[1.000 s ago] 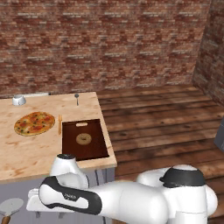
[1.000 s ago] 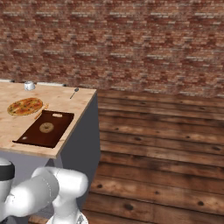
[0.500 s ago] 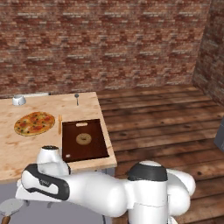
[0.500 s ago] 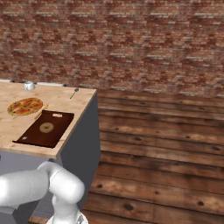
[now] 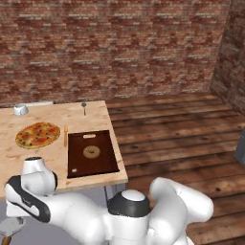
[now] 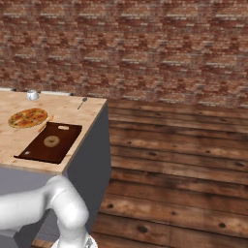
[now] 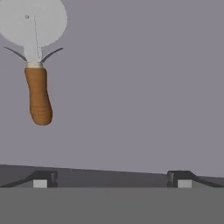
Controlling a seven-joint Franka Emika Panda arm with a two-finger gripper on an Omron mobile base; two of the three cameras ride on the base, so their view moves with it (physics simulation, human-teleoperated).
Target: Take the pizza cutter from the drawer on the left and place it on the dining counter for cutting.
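While the gripper (image 7: 112, 178) hangs over the open drawer (image 7: 144, 87), its two fingertips (image 7: 43, 179) stand far apart and hold nothing. Seen from the hand, the pizza cutter (image 7: 36, 57) lies flat on the grey drawer floor. It sits near the drawer's far left corner, with its round wheel toward the far edge and its brown handle pointing back toward the hand. It is off to the side of the gripper, not between the fingers yet.

To do this step well, I think the hand should slide sideways until the handle is right in the middle of the gap. Then it should go down and close on the wooden handle, not on the thin wheel, which could slip.

Up above, the dining counter (image 5: 57, 158) holds a pizza (image 5: 37, 135) and a dark cutting board (image 5: 91, 153) at its near right corner. A bare spot near the near edge looks good for the cutter later.
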